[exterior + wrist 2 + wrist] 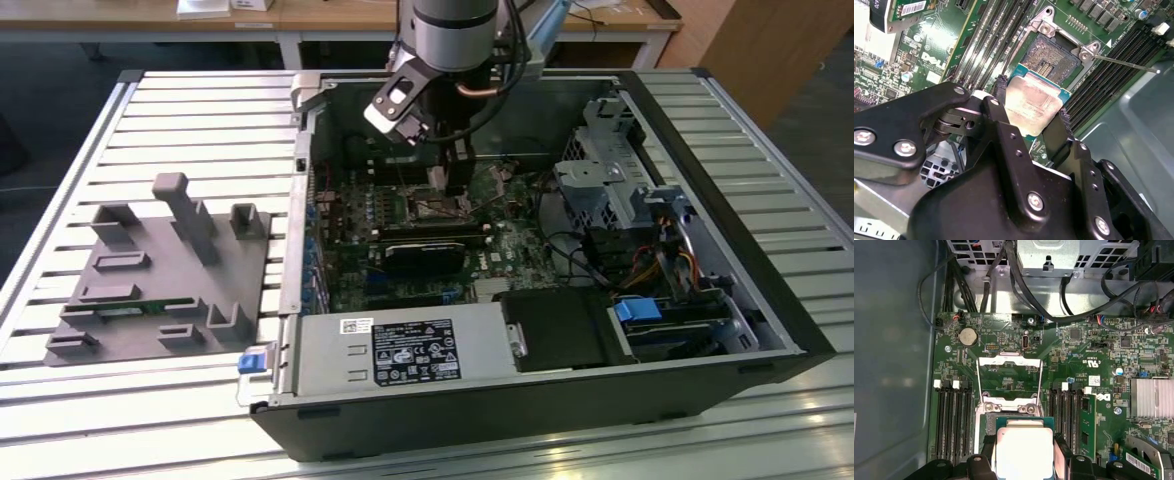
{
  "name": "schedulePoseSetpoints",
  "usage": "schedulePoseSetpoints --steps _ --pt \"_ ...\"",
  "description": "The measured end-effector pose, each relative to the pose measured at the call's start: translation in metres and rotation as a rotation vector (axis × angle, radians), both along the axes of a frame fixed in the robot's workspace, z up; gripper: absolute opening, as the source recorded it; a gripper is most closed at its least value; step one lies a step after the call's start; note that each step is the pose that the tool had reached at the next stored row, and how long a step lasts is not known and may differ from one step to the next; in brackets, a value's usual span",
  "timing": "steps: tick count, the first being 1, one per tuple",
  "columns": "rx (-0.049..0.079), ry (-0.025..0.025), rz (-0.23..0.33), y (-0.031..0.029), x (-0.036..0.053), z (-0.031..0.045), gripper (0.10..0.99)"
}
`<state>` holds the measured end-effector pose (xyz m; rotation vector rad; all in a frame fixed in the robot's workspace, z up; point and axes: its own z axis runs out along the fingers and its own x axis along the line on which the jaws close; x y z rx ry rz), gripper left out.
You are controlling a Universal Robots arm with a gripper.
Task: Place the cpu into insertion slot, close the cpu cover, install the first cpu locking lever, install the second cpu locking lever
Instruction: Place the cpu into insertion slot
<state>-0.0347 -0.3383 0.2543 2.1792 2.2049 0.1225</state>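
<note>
one gripper (1031,100), two black fingers (999,90) clenched on opposite edges of one cpu (1035,104), silver top up. cpu not seated, hanging close over the green board at the edge of one insertion slot (1056,54), dark bed bare. one cpu cover (1009,360) swung up and open, hinged at the slot's edge. one thin locking lever (1126,64) sticking out sideways from the slot's corner. one open computer case (507,410) on a slatted table (80,400), holding the board, cables and one memory module (1086,422). one grey fixture (160,270) beside the case, on the exterior view's left.
</note>
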Motion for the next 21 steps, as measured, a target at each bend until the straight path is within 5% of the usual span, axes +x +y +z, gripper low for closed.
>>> schedulePoseSetpoints --steps 21 --pt "0.000 0.0000 0.000 0.0006 -0.0001 -0.0071 0.541"
